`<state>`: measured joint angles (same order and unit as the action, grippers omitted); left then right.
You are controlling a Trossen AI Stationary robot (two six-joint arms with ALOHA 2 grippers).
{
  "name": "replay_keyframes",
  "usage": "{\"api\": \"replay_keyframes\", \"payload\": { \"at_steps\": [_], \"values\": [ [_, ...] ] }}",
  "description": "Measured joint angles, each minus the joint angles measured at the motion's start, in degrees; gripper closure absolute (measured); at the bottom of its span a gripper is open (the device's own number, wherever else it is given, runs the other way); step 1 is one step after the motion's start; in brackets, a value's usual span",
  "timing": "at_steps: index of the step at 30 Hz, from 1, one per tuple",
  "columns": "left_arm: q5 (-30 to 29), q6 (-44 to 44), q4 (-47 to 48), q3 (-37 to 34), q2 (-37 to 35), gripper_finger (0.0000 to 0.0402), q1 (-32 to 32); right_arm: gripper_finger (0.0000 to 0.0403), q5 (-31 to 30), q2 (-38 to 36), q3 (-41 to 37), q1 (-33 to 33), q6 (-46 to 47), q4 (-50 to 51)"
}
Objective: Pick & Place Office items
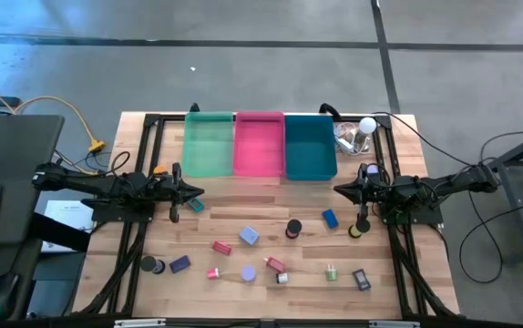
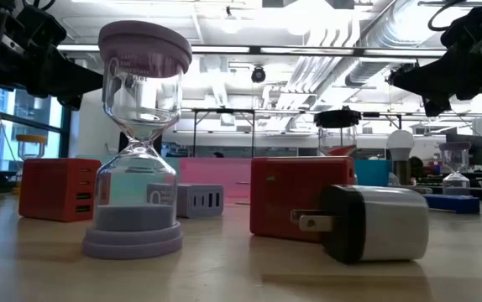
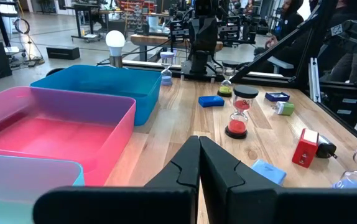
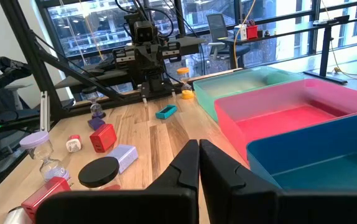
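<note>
The left claw [image 1: 198, 192] hangs above the counter [image 1: 271, 228] with its two fingers pressed together, holding nothing. The right claw [image 1: 338, 189] faces it from the other side, fingers likewise pinched together and empty. Between the two claws, on the far side of them, three bins stand in a row touching each other: a green bin [image 1: 209, 144] nearest the left claw, a pink bin [image 1: 259, 144] in the middle, and a teal bin [image 1: 310, 146] nearest the right claw. All three look empty.

The office items lie scattered on the counter on the near side of both claws, none of them in a bin. Just beside the left claw lies a small teal block [image 1: 195, 207]. Near the right claw sit a blue block [image 1: 330, 218] and a small hourglass with a yellow-green base [image 1: 356, 231]. Between the claws and nearer the front edge are a lavender block [image 1: 249, 237], a red block [image 1: 222, 247], a black-topped hourglass [image 1: 293, 228], a lavender hourglass [image 1: 248, 273] and a dark blue block [image 1: 180, 264]. In the low view the lavender hourglass stands upright next to a red charger block [image 2: 296, 199] with a black plug adapter [image 2: 374, 222] lying on its side in front of it.

Beyond the right claw, beside the teal bin, stands a white bulb [image 1: 367, 127] with clear plastic clutter.
</note>
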<state>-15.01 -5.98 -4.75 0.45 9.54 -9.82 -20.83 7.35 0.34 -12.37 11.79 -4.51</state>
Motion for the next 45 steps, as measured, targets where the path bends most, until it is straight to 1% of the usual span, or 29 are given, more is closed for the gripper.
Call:
{"api": "replay_keyframes", "payload": {
  "at_steps": [2, 5, 7, 14, 19, 23, 29, 34, 37, 39, 42, 45],
  "values": [
    [-0.02, 0.00, -0.48, 0.00, 0.00, 0.0401, 0.00, 0.0401, -0.02, -0.01, -0.01, 0.01, -0.25, 0.00],
    [-0.01, -0.21, -1.33, 0.00, 0.00, 0.0401, -0.02, 0.0401, -0.10, 0.00, 0.00, 0.01, -4.03, 0.01],
    [-0.01, -1.71, -1.89, 0.00, 0.00, 0.0401, -0.03, 0.0401, 0.01, -0.02, -0.01, 0.01, -4.81, -0.01],
    [-0.53, -2.91, -4.21, 0.00, 0.00, 0.0401, 0.00, 0.0401, 0.00, 0.00, 0.00, -0.01, -4.23, -0.14],
    [-0.61, -1.66, -4.35, 0.00, 0.00, 0.0401, 0.00, 0.0401, -0.03, -0.01, -0.02, 0.01, 2.66, -0.20],
    [-0.76, -0.07, -4.26, 0.00, 0.00, 0.0401, 0.00, 0.0401, 0.14, 0.00, -0.02, 0.01, -0.51, -0.10],
    [-0.76, -0.04, -4.00, 0.00, 0.07, 0.0401, -0.02, 0.0401, 1.60, 0.45, 0.00, -0.01, -1.51, -0.13],
    [-0.81, 0.05, -3.91, 0.00, 0.34, 0.0401, -0.02, 0.0395, -1.29, 0.54, -0.01, -0.01, -1.54, -0.30],
    [-0.81, 1.84, -3.87, 0.00, 0.39, 0.0400, -0.02, 0.0371, -2.39, 0.95, 0.00, -0.01, -1.53, -0.42],
    [-0.81, 2.97, -3.88, 0.00, 0.39, 0.0397, -0.02, 0.0345, -3.24, 1.11, 0.00, -0.01, -1.46, -0.58],
    [-0.81, 4.95, -4.40, 0.00, 0.39, 0.0387, -0.02, 0.0294, -3.26, 1.11, 0.02, 0.01, -2.17, -1.99],
    [-0.81, 6.17, -4.78, 0.00, 0.39, 0.0365, -0.03, 0.0238, -3.12, 1.20, 0.02, -0.01, -5.79, -2.80]
  ]
}}
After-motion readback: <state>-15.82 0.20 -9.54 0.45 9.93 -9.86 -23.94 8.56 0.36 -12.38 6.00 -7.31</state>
